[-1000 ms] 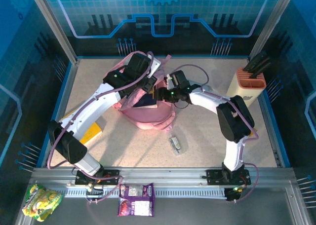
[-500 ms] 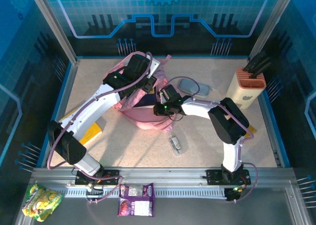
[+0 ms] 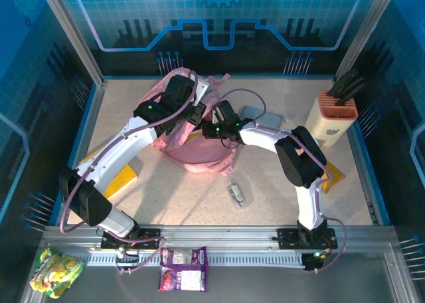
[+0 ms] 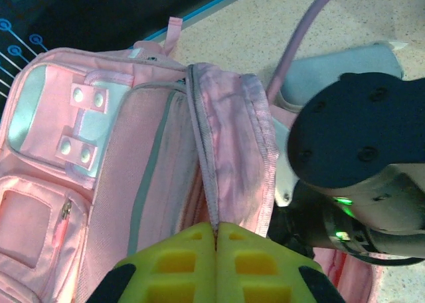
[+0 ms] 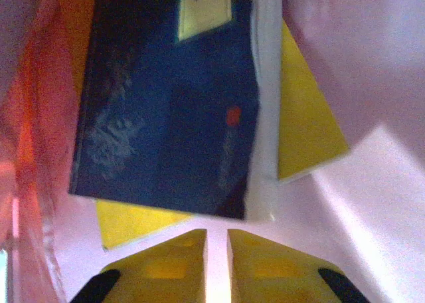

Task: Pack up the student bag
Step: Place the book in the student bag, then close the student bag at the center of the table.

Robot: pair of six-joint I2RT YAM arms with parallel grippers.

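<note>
Bright, even overhead light with soft shadows; right wrist view blurred, pink-tinted, glare at lower right.

Left gripper jaws pinched together; right gripper jaws nearly closed.

Speckled table, bag laid at centre, grey case to its right, knife block farther right, yellow book to its left, small packet nearer.

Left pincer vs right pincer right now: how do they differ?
The left pincer is shut on the bag's opening edge, outside the student bag; the right pincer holds nothing and sits inside it, just short of a dark blue book, pads nearly closed with a thin gap. Both have yellow pads.
</note>
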